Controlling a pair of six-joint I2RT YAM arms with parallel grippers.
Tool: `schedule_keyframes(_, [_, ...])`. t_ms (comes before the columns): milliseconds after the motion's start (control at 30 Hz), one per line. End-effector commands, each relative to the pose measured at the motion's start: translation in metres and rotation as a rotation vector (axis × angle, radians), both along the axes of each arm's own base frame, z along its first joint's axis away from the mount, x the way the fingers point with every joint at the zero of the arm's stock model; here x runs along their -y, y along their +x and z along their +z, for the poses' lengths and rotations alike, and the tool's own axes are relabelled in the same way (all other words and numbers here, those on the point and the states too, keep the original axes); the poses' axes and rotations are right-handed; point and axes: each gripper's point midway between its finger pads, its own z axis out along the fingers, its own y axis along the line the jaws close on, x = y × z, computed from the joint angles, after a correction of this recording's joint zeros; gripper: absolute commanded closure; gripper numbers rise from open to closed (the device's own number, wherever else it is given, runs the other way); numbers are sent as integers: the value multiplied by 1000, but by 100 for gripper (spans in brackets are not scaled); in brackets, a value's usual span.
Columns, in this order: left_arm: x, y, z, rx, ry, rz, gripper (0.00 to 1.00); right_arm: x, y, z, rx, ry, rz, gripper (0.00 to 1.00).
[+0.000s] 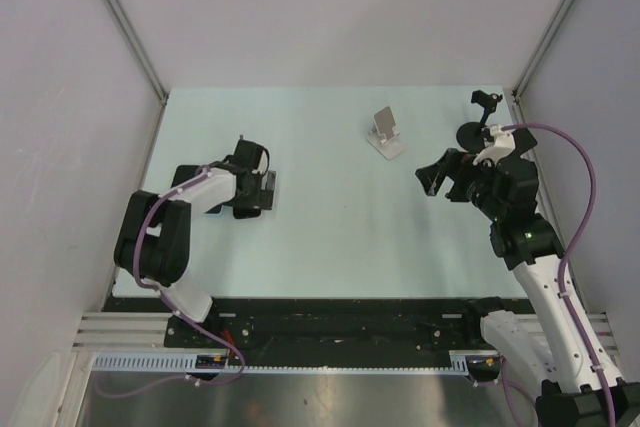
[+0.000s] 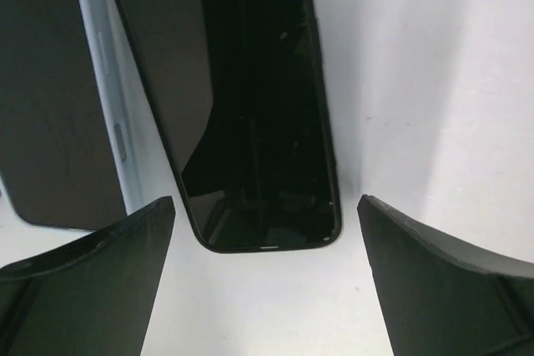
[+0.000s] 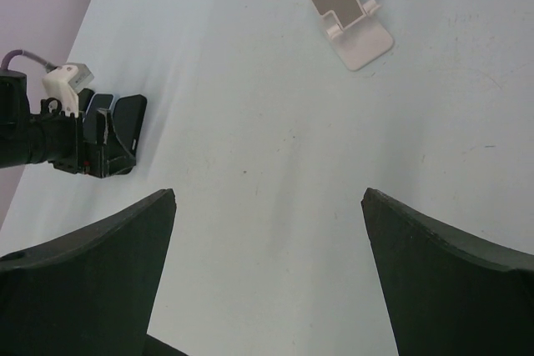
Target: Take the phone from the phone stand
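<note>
The black phone (image 2: 250, 97) lies flat on the white table, screen up, off the stand. In the top view it shows as a dark slab (image 1: 269, 190) at the left gripper's tips. My left gripper (image 2: 265, 199) is open and empty, its fingers either side of the phone's near end without touching it; it also shows in the top view (image 1: 258, 185). The white phone stand (image 1: 385, 132) is empty at the back middle, and also shows in the right wrist view (image 3: 350, 14). My right gripper (image 3: 267, 193) is open and empty, raised right of the stand (image 1: 440, 179).
A dark flat shape with a rounded corner (image 2: 50, 97) lies left of the phone; I cannot tell what it is. White walls enclose the table on the left, back and right. The left arm (image 3: 50, 135) shows far left in the right wrist view.
</note>
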Motion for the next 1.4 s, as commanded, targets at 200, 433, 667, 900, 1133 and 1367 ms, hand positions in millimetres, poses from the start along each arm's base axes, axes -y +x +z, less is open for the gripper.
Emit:
schedule_keyframes(200, [-23,15,4,-4,163,20,5,4,-2,2,29,-28,-9,0])
schedule_keyframes(433, [-39,18,11,8,150,80,9,6,-3,2,30,-33,-17,0])
schedule_keyframes(667, [-37,20,17,23,107,87,9,5,-3,2,29,-30,-13,0])
schedule_keyframes(900, [-8,42,36,76,-2,48,8,4,-3,2,29,-28,-9,1])
schedule_keyframes(1133, [-3,79,29,83,45,49,6,5,-4,4,38,-27,-14,0])
schedule_keyframes(1367, [-14,89,13,54,109,58,6,6,-7,7,46,-25,-17,0])
